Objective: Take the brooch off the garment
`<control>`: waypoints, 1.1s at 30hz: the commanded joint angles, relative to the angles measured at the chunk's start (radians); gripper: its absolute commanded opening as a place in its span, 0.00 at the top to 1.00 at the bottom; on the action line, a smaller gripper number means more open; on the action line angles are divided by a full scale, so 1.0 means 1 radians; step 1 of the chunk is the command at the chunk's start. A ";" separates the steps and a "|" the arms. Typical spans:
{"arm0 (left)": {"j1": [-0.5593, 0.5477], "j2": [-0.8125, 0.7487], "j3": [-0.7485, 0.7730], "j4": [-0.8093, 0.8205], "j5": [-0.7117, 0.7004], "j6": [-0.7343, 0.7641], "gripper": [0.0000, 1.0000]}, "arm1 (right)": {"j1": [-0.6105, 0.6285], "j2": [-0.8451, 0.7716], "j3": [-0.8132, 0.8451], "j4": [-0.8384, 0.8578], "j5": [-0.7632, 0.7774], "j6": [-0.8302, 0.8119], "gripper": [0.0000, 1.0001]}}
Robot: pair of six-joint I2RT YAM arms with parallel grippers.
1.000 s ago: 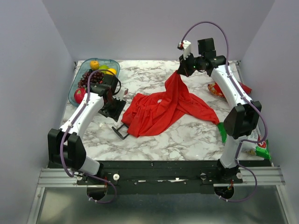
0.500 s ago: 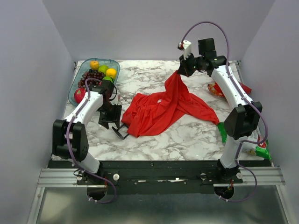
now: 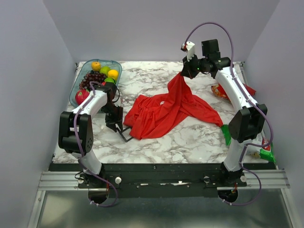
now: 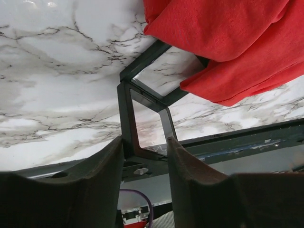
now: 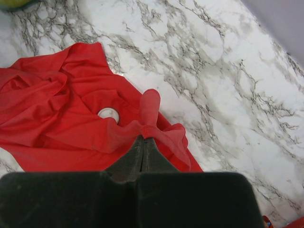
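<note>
From above, the garment [image 3: 161, 114] lies rumpled mid-table on the veined marble table [image 3: 156, 76]. One fold is drawn up into a peak by the right gripper [image 3: 184, 74]. The left gripper [image 3: 115, 122] hangs low at the shirt's left edge, over a black square frame [image 3: 124, 135].

At the left wrist, the two dark, matte fingers [image 4: 95, 175] stand moderately parted with nothing clamped. The frame's thin, glossy corner sits in the gap (whether it touches either pad, I cannot tell), and soft red knit overlaps its far side.

At the right wrist, the jaws are closed tight on a pinch of cloth. The brooch [image 5: 109, 113], a small white, ring-like disc, sits on a flat patch just left of that pinch.

By my reading, only the lift-and-hold is done; reaching, grasping and pulling off the pin all remain.
</note>
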 commanded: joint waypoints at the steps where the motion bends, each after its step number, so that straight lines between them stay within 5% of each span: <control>1: 0.000 0.004 0.028 -0.022 0.009 0.028 0.59 | -0.003 -0.028 -0.004 -0.008 0.013 -0.010 1.00; 9: 0.021 -0.019 0.058 -0.050 -0.054 0.087 0.90 | -0.003 -0.014 -0.005 -0.010 -0.001 -0.007 1.00; 13: 0.021 0.007 0.205 -0.074 -0.131 0.245 0.99 | -0.003 -0.003 0.013 -0.011 -0.008 -0.007 1.00; 19: 0.007 0.081 0.348 -0.217 -0.257 0.644 1.00 | -0.003 -0.014 -0.001 -0.013 -0.016 -0.017 1.00; 27: 0.007 -0.164 0.065 -0.095 -0.433 1.255 1.00 | -0.003 -0.025 -0.019 -0.014 -0.025 -0.023 0.99; 33: 0.012 -0.221 -0.054 0.083 -0.524 1.470 1.00 | -0.005 -0.020 -0.019 -0.017 -0.034 -0.017 1.00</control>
